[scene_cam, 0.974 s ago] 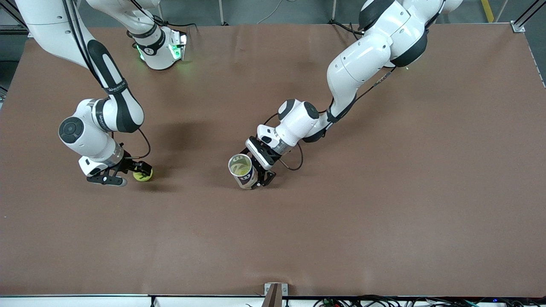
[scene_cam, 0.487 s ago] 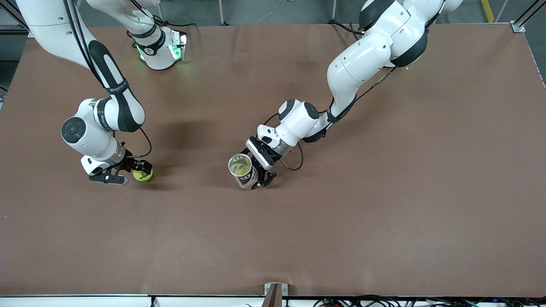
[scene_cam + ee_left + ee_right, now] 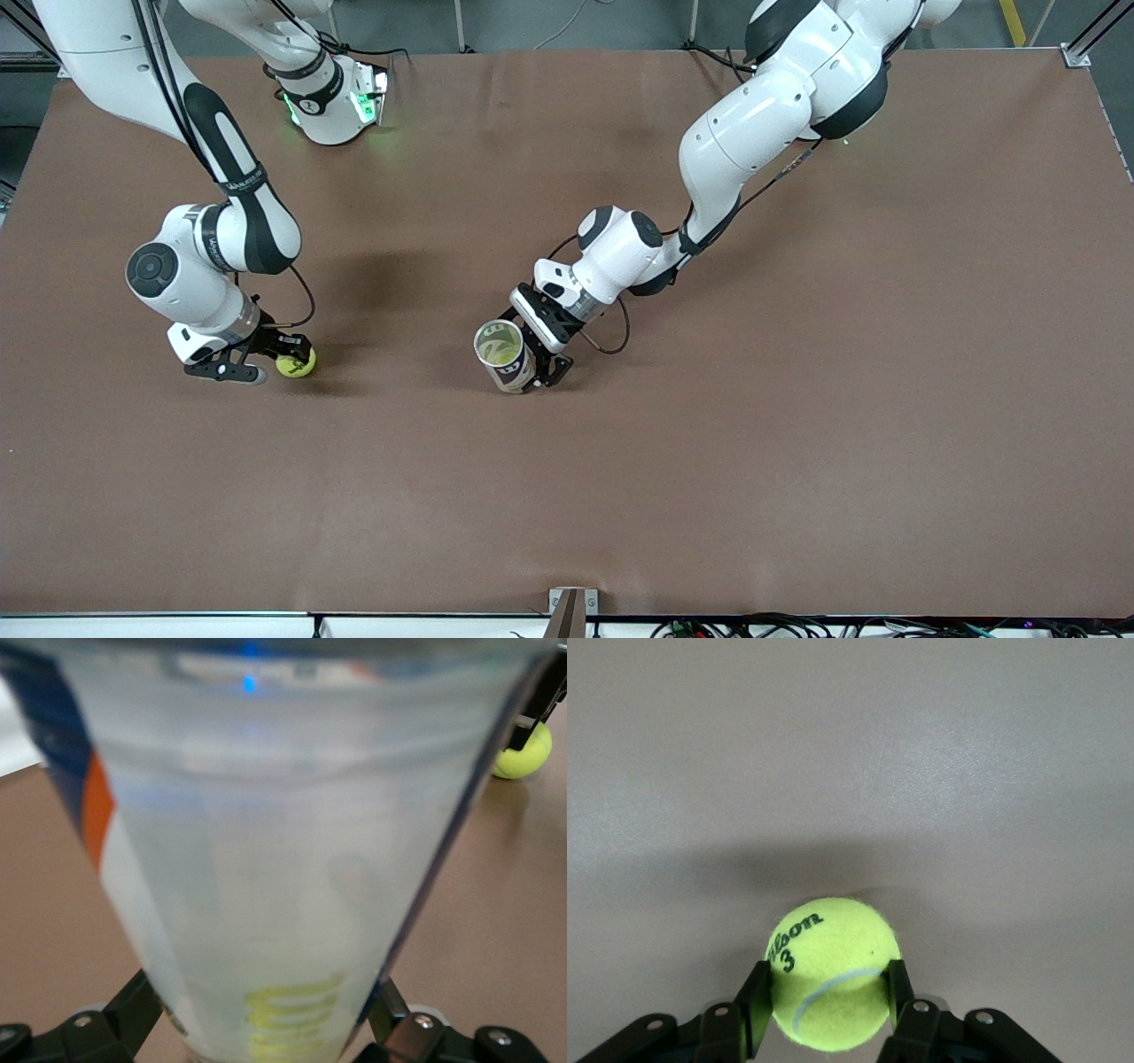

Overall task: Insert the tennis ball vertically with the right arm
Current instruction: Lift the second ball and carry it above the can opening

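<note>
1. Nearest the front camera of the things in play is the tennis ball can [image 3: 505, 356], a clear tube with its open mouth tilted up toward that camera and its base on the brown table [image 3: 797, 425]. A yellow-green glow shows inside the mouth; I cannot tell what it is.
2. The left gripper [image 3: 542, 365] is open around the can low on its side. In the left wrist view the tube [image 3: 292, 859] fills nearly the whole picture, with one black finger [image 3: 133, 1010] on each flank, spread wide.
3. A little farther from the front camera, toward the right arm's end of the table and well apart from the can, lies the tennis ball [image 3: 295, 363], resting on the table.
4. The right gripper [image 3: 285, 358] is down at table level around the ball. In the right wrist view the ball [image 3: 833, 973] sits between the two black fingertips [image 3: 757, 1003], both touching its sides, so the gripper is pinching it. The print on the ball reads "Wilson 3".
5. The left wrist view also catches the same ball [image 3: 523, 751] past the can's edge, with the right gripper's dark finger just beside it.
6. Farthest off, the right arm's base [image 3: 332, 102] shows green lights at the table's edge.
</note>
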Robot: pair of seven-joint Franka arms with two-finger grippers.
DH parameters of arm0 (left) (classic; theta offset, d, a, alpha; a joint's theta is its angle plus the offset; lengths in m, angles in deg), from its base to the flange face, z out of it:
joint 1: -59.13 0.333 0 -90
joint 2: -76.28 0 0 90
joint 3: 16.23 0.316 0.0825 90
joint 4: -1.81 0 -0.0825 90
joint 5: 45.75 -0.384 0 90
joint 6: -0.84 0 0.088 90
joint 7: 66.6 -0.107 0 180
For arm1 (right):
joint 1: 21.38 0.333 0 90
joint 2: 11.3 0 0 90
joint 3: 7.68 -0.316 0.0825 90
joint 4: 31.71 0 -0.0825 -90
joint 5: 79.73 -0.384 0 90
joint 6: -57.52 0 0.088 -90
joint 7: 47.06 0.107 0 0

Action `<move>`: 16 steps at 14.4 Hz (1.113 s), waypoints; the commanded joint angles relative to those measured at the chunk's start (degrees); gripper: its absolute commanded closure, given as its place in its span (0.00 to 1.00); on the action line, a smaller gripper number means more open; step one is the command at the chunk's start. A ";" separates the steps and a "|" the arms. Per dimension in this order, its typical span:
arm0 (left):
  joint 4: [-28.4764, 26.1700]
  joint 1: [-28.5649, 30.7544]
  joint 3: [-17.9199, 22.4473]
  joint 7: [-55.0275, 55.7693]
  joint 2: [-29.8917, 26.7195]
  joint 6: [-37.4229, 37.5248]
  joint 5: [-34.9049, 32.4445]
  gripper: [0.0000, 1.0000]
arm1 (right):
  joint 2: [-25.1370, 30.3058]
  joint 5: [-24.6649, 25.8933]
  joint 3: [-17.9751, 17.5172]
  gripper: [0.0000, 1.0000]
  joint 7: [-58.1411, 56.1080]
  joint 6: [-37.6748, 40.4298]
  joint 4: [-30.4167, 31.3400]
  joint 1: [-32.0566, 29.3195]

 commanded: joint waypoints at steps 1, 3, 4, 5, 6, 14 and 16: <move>-0.45 0.36 -0.20 -0.21 -0.74 -0.79 1.00 0.00 | 0.98 0.59 -0.99 1.00 1.83 4.57 -2.38 -0.15; -0.71 0.54 -0.20 -0.21 -0.57 -0.79 1.09 0.00 | 2.39 0.59 -1.08 1.00 6.13 16.23 -8.16 1.25; -0.97 0.54 -0.20 -0.21 -0.74 -0.79 1.09 0.00 | 2.91 0.59 -1.17 1.00 9.80 21.78 -11.50 2.57; -1.32 0.63 -0.20 -0.21 -0.74 -0.79 1.00 0.00 | 3.88 0.59 -1.17 1.00 13.32 25.92 -14.14 3.71; -1.33 0.63 -0.20 -0.21 -0.74 -0.79 1.00 0.00 | 4.32 0.59 -1.17 1.00 16.66 29.88 -16.87 5.55; -1.50 0.72 -0.20 -0.21 -0.74 -0.79 1.00 0.00 | 3.89 -5.90 -1.17 1.00 43.92 43.19 -33.41 17.52; -1.50 0.72 -0.20 -0.21 -0.74 -0.79 1.00 0.00 | 3.80 -9.42 -1.17 1.00 47.62 43.19 -35.17 18.40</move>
